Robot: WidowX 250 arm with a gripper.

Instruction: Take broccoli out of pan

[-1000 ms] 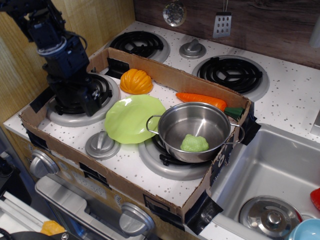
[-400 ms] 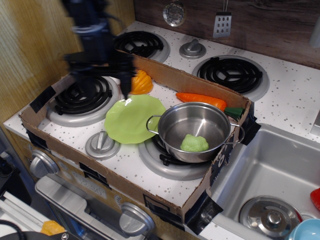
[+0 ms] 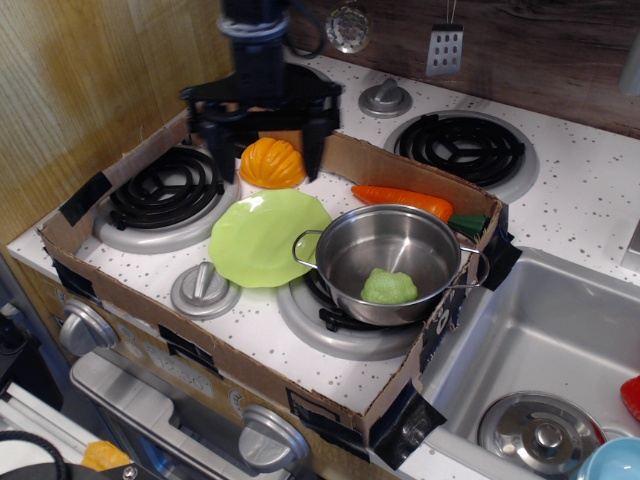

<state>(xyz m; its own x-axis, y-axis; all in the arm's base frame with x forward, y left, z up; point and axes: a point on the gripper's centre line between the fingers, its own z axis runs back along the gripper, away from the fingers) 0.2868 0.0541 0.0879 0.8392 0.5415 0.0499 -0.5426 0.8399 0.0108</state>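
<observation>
Stovetop (image 3: 585, 190) first: you have a speckled white toy range with a low cardboard wall (image 3: 400, 165) fencing off the front burners, and a sink (image 3: 560, 330) at the right edge. Inside that fence the pan (image 3: 388, 262) sits on the front right burner, upright, one loop handle touching the lime-green plate (image 3: 262, 236) beside it. The broccoli (image 3: 389, 287) lies on the pan's floor, toward its near wall, untouched. Behind the pan a carrot (image 3: 403, 199) rests close against the cardboard, and an orange gourd (image 3: 272, 163) sits beyond the plate.

Your gripper (image 3: 265, 150) hangs high over that gourd, well apart from the pan, fingers spread wide and holding nothing. So you are in the approach, with the grasp not yet begun.

Next, I judge, you need to carry the spread fingers across to above the pan, centre them on the broccoli, then drop straight down inside the deep rim. Mind the near wall: the toy sits close to it, so a finger could clip the steel.
</observation>
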